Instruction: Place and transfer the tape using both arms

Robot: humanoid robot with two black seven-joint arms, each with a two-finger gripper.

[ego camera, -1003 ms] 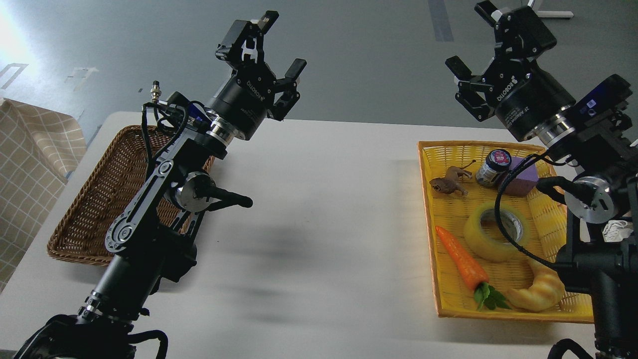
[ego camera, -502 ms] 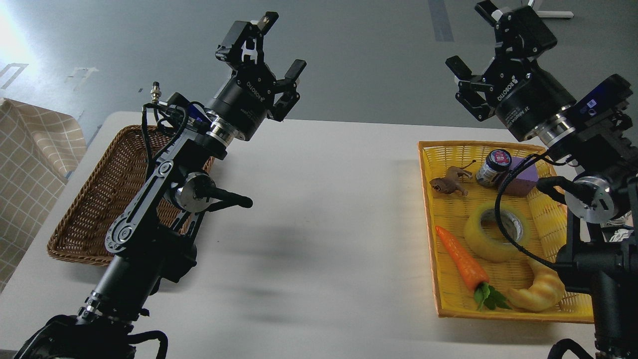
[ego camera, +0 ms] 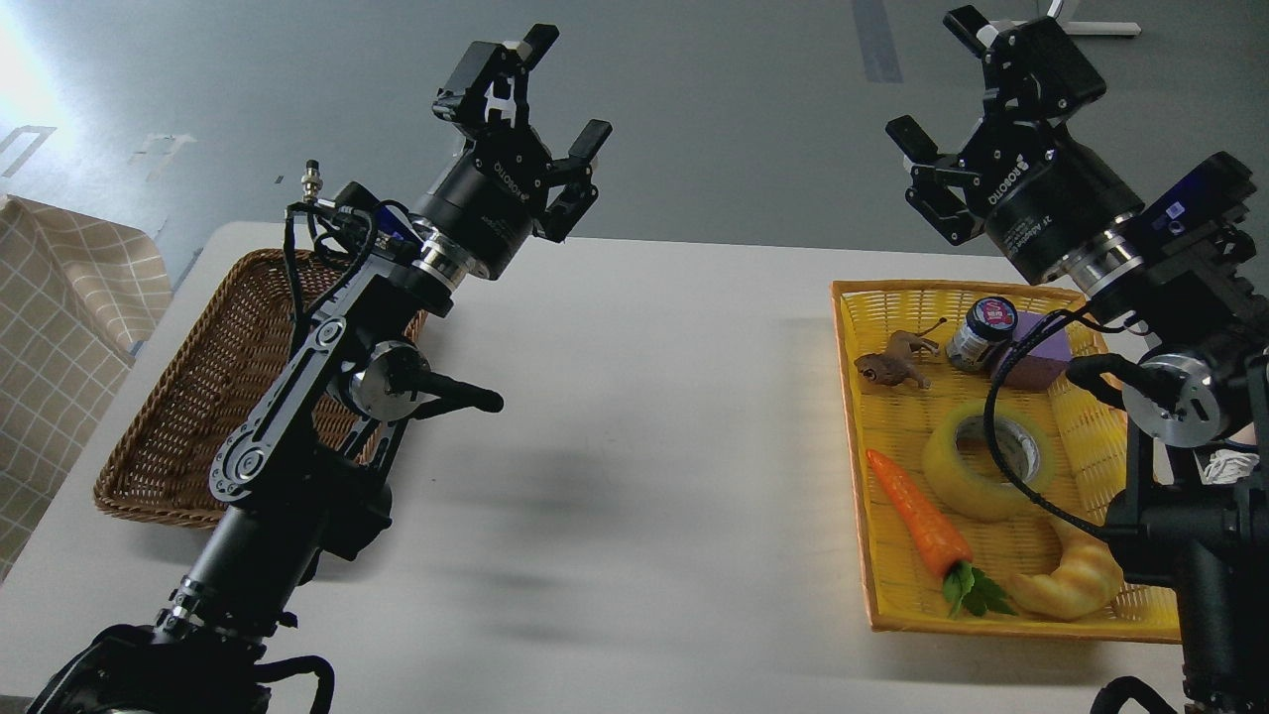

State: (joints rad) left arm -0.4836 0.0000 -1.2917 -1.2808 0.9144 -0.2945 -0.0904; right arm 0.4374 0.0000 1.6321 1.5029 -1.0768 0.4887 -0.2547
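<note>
Head view, looking forward and down over a white table [ego camera: 634, 416]. Two black robot arms rise from the bottom corners. The left gripper [ego camera: 565, 84] is held high above the table's far-left side, its two fingers spread wide with nothing between them. The right gripper [ego camera: 942, 84] is raised above the far-right side, also spread wide and empty.

On the left of the table sits a brown wicker basket [ego camera: 188, 397], partly hidden behind the left arm; no contents show. On the right sits a yellow tray [ego camera: 872, 585]. The tape [ego camera: 981, 461], a yellow-green ring, lies flat near the tray's middle, well below the right gripper. Around it: an orange carrot [ego camera: 917, 521] just to its left, a croissant [ego camera: 1076, 580] just below it, a brown toy animal [ego camera: 892, 365], a small dark-lidded jar [ego camera: 981, 332] and a purple block [ego camera: 1041, 359] farther back.

The task looks barely begun (the tape is untouched). A black cable [ego camera: 996, 436] from the right arm loops across the tape in this view, so it could snag as the gripper descends. The carrot and croissant crowd the roll; a finger may nudge them or seize the wrong one. A poorly aligned handover could drop the roll.
</note>
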